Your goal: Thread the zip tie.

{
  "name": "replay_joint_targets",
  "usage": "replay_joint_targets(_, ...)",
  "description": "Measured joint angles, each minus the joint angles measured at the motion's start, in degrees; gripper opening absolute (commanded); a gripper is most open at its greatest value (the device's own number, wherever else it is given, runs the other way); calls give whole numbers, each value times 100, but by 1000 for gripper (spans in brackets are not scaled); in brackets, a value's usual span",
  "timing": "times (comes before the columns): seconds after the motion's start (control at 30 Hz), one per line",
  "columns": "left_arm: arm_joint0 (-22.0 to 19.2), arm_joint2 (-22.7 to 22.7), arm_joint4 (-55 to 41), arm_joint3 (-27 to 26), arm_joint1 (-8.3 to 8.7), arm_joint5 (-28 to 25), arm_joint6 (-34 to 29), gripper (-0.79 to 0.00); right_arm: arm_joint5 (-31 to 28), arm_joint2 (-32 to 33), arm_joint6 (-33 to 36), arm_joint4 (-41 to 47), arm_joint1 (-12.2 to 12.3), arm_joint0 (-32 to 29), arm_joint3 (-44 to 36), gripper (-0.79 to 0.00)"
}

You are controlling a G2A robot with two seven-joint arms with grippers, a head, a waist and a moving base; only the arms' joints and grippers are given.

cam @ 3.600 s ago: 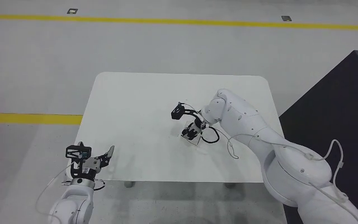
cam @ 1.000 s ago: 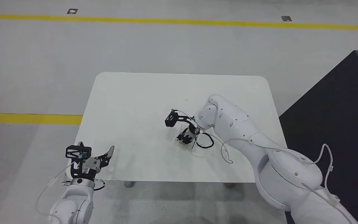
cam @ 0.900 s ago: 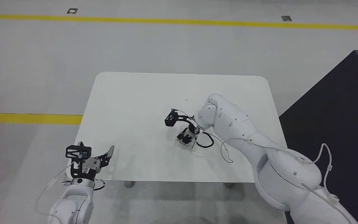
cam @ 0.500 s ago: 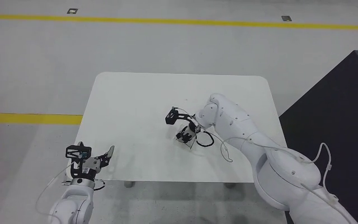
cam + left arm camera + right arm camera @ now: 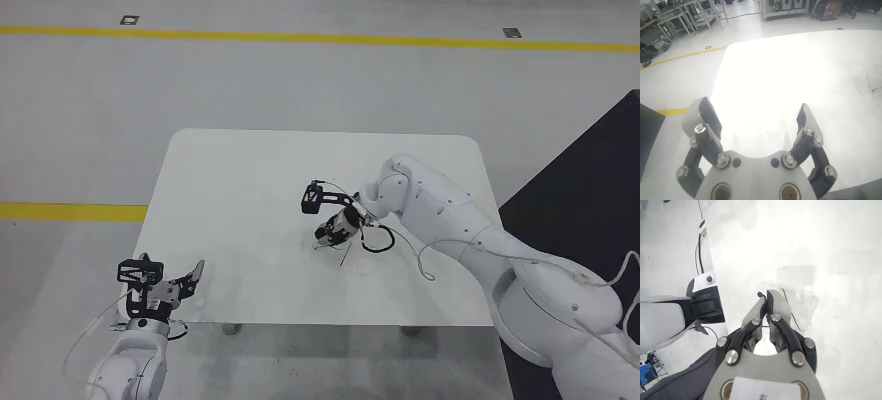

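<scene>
Right arm: Your right claw (image 5: 766, 294) is pinched closed on the zip tie (image 5: 759, 294). The tie's small black head pokes out just past the fingertips, on one side.
Task piece: You hold the zip tie above the white table (image 5: 240, 190), near its middle and a little toward the front edge. The strap runs back between the ribbed pads (image 5: 769, 303). You cannot tell how much of it lies inside the grip.
Below: A small clear box (image 5: 807, 306) sits on the tabletop just under and beyond the closed fingers. A thin black strand (image 5: 797, 325) crosses its near side. You cannot tell whether that strand is the tie's own tail.
Left arm: Your left claw (image 5: 753, 110) is spread wide with nothing between its two fingers. It is at the table's front left corner, well apart from the right arm. From its wrist camera the clear box shows far across the bright tabletop, with a small black piece at its foot.
Floor: A yellow line (image 5: 300, 38) runs across the pale floor beyond the table's far edge.
</scene>
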Motion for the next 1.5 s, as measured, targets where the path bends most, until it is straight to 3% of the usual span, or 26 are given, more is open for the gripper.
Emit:
replay_joint_targets(0.17, 0, 0, 0, 0, 0, 0, 0, 0, 45, 1, 44, 311, 558, -4, -1029, -785)
replay_joint_targets(0.57, 0, 0, 0, 0, 0, 0, 0, 0, -44, 85, -176, 247, 584, -112, -1056, -785)
replay_joint_targets(0.77, 0, 0, 0, 0, 0, 0, 0, 0, -804, 125, -816, 687, 918, -219, -1140, -785)
replay_joint_targets(1.07, 0, 0, 0, 0, 0, 0, 0, 0, -800, 1, -799, 2107, 1582, -354, -2555, -785)
replay_joint_targets(1.3, 0, 0, 0, 0, 0, 0, 0, 0, -797, 2, -802, 2080, 1590, -355, -2558, -785)
replay_joint_targets(1.5, 0, 0, 0, 0, 0, 0, 0, 0, 348, 261, -1205, 1224, 1663, -454, -2635, -785)
